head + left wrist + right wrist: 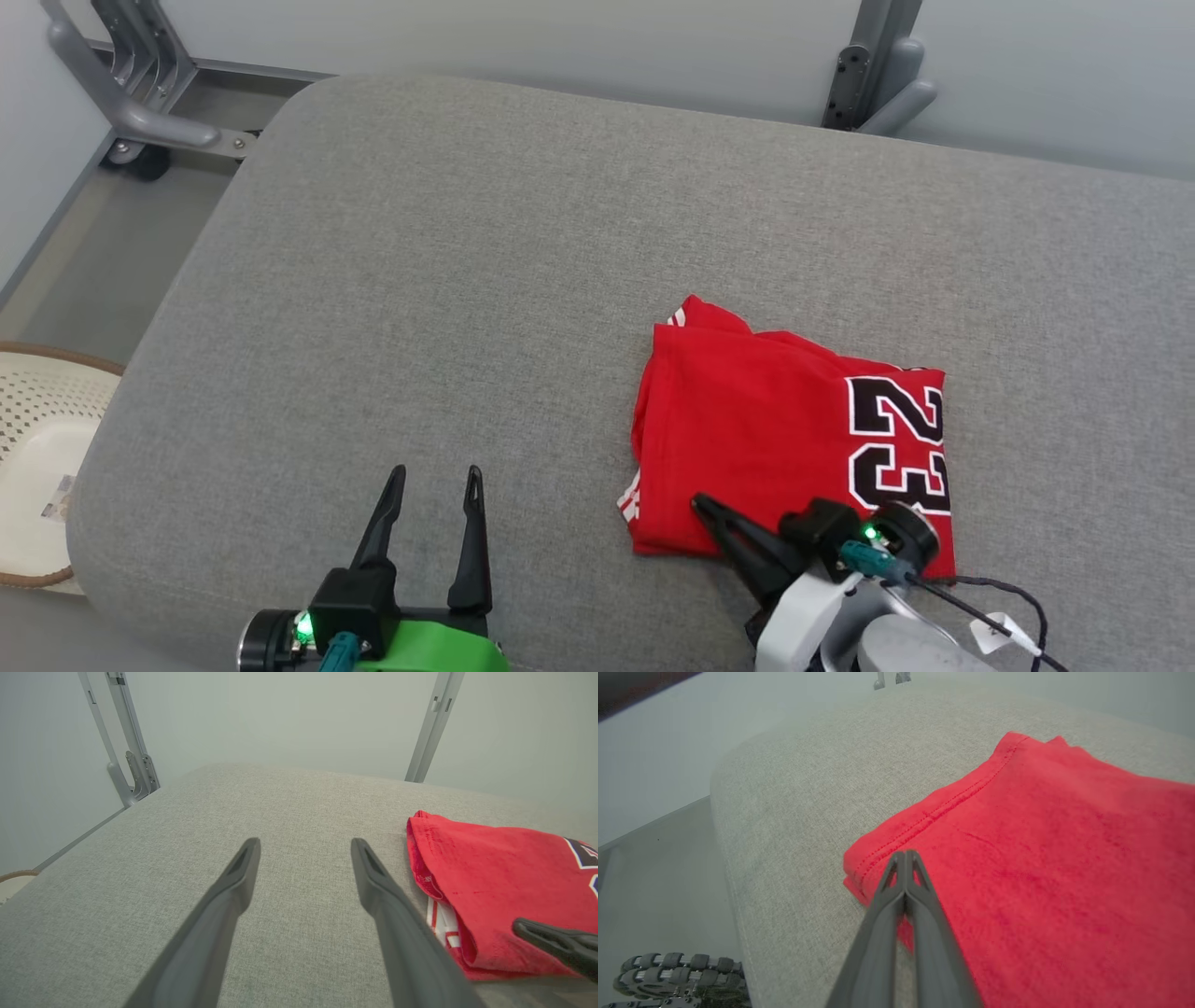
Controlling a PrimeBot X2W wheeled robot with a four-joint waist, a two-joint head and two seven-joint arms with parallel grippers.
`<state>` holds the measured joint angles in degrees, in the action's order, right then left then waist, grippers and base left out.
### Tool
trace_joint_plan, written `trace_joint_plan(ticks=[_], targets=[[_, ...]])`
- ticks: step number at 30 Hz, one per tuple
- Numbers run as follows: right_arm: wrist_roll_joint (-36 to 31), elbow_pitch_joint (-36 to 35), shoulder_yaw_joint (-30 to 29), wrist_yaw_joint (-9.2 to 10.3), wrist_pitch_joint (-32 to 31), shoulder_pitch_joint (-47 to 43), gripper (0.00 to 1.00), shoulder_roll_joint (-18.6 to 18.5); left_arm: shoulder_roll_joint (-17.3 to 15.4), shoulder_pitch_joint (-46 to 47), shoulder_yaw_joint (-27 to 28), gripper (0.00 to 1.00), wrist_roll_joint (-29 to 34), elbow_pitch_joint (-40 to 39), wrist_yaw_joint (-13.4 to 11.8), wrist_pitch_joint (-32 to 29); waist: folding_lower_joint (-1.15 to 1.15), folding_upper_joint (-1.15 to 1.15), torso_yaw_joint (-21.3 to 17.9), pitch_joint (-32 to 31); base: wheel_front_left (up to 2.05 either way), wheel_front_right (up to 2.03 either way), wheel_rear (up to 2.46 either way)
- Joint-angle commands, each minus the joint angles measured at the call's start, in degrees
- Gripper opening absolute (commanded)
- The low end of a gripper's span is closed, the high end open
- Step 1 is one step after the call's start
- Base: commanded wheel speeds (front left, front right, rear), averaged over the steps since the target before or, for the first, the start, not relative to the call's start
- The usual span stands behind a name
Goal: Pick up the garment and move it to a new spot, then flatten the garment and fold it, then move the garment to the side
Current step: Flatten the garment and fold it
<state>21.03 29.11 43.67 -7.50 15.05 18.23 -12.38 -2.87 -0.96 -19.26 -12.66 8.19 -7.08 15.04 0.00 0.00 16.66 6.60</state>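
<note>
- The grey padded bench (420,280) takes up most of the head view. Its left and far parts are bare, so there is room for a shift sideways.
- The garment (756,420), a red jersey with a black-and-white 23 (901,439), lies flat on the near right part of the bench as a roughly square folded stack. Its layered edges show along the left side. From this, the folding looks done and moving the garment aside is the step in hand.
- A pale woven basket (37,439) sits beyond the bench's left end, well apart from the garment.
- The left gripper (437,471) hovers over bare bench to the left of the garment, its fingers spread and holding nothing.
- The right gripper (906,856) lies over the garment's near left corner with its fingers pressed tight together. The tips sit on the top layer, and I cannot tell whether any cloth is caught between them.
- The stitched hem (934,812) runs away from that corner, with the lower layers just under it.
- To move the stack well, each grip should take every layer at an edge, not the top sheet alone.
- Two grips set well apart, carried low and level, would likely keep the fold from opening.
</note>
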Motion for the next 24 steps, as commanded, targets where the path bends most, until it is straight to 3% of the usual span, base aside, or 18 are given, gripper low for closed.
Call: trace_joint_plan(ticks=[1,3,4,5,6,8,13,24], targets=[[-0.1,-1.4,-1.5,0.03,0.1,-0.9,0.0,-0.9,-0.1,-0.5,0.4,1.0,-0.2,-0.4,-0.3,0.1,0.0,0.0,-0.8,-0.2,0.0,0.0,0.0],[-0.9,-4.0,-4.7,0.03,0.1,-2.2,0.0,-1.0,-0.1,-0.9,1.0,1.0,-0.4,-1.1,-0.5,0.1,0.0,0.0,-2.1,-0.3,0.0,0.0,0.0],[-1.6,-5.4,-6.7,0.03,0.1,-2.8,0.07,-1.0,-0.1,-1.1,1.4,1.0,-0.6,-1.4,-0.5,0.1,0.0,0.0,-2.8,-0.4,0.0,0.0,0.0],[-2.2,-6.8,-8.8,0.02,0.1,-3.5,0.49,-0.8,-0.1,-1.2,1.7,1.0,-0.6,-1.7,-0.3,0.1,0.0,0.0,-3.5,-0.4,0.0,0.0,0.0],[-2.9,-8.0,-11.0,0.02,0.1,-4.2,1.0,-0.6,-0.1,-1.2,2.0,1.0,-0.7,-1.9,-0.2,0.1,0.0,0.0,-4.3,-0.5,0.0,0.0,0.0],[-4.9,-11.5,-17.4,0.02,0.1,-6.4,1.0,0.6,-0.1,-1.6,3.4,1.0,0.1,-2.0,0.3,0.1,0.0,0.0,-7.0,-0.9,0.0,0.0,0.0],[-7.8,-15.0,-25.0,0.03,0.1,-9.8,1.0,1.7,-0.1,-2.6,5.8,1.0,1.1,-1.9,1.9,0.1,0.0,0.0,-11.8,-2.4,0.0,0.0,0.0],[-11.2,-21.1,-32.7,0.03,0.1,-15.9,1.0,3.7,-0.1,-5.5,9.6,1.0,0.8,-4.7,4.3,0.1,0.0,0.0,-18.4,-6.2,0.0,0.0,0.0]])
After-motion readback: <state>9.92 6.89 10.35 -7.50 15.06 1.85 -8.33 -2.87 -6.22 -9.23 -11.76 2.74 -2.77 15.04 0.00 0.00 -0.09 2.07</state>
